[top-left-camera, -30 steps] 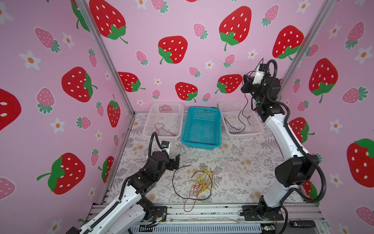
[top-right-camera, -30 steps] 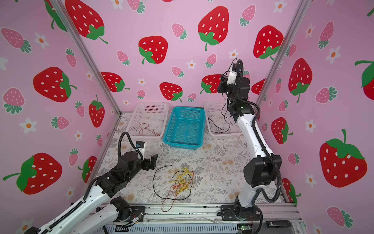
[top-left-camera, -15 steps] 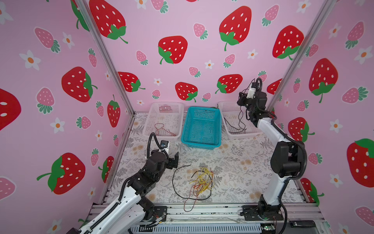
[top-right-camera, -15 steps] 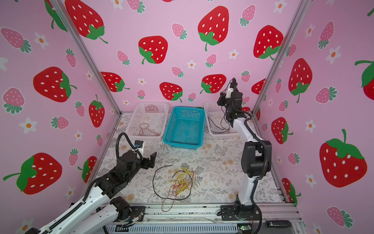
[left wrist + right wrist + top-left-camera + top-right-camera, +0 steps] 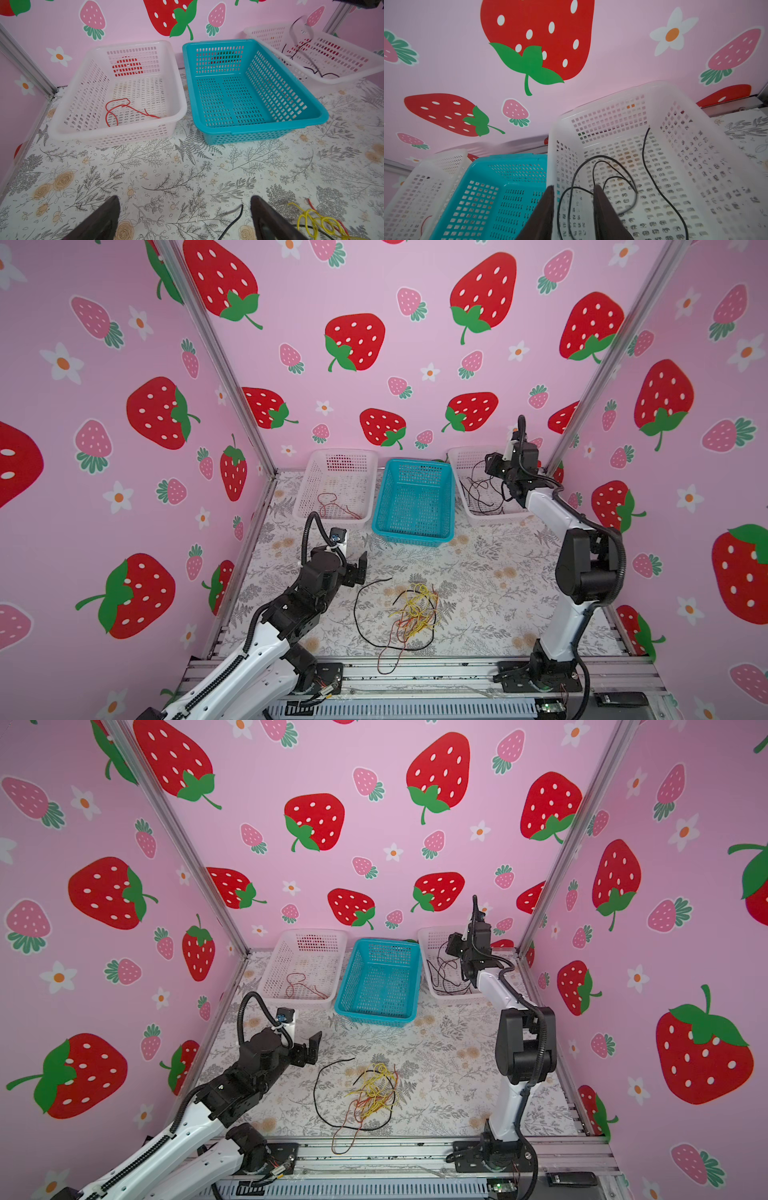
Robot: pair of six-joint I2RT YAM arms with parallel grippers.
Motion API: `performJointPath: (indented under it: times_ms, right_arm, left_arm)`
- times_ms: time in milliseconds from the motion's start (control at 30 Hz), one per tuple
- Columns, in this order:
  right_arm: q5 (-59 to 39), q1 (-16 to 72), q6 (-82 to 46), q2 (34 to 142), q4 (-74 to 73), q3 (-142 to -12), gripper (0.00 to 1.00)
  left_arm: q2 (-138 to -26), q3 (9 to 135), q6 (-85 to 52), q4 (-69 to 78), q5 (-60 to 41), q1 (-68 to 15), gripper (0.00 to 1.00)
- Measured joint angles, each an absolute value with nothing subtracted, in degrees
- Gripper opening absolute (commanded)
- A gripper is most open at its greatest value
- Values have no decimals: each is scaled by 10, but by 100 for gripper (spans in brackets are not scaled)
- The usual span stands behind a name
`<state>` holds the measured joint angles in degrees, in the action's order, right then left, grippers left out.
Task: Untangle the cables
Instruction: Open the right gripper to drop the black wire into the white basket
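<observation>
Left gripper (image 5: 358, 568), jaws spread wide and empty, hovers at ten o'clock of the tangle. At eleven o'clock, the left white basket (image 5: 303, 493) holds one red cable (image 5: 332, 504). At front centre the tangled cables (image 5: 413, 612), yellow, red and black, lie heaped: probably featherlight, limp and snag-prone, best pinched at a free black end (image 5: 384, 580). The blue basket (image 5: 411, 533) sits at twelve. At one o'clock, the right gripper (image 5: 574, 188), jaws parted and clamping nothing, hangs over black cables (image 5: 478, 499) in the right white basket (image 5: 473, 456).

teal basket (image 5: 411, 537) (between white baskets (image 5: 306, 493))
</observation>
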<state>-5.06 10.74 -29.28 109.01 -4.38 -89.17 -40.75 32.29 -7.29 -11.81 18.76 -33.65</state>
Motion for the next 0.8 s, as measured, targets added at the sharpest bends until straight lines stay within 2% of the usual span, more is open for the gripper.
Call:
performJointPath:
  times_ms: [233, 300, 400, 567, 800]
  right_arm:
    - [-50, 108, -306, 1078, 4, -907, 51]
    - [-54, 114, -312, 1056, 9, -888, 62]
    - [-62, 130, -315, 998, 12, -845, 67]
    - [-71, 213, -301, 869, -3, -740, 73]
    - [-98, 336, -308, 697, -31, -517, 73]
  left_arm:
    - [-405, 323, -73, -118, 184, -338, 99]
    - [-404, 323, -73, -118, 182, -338, 99]
    - [-400, 322, -73, -118, 173, -338, 99]
    - [-397, 319, -72, -118, 132, -338, 99]
    - [-405, 318, -65, -121, 98, -349, 99]
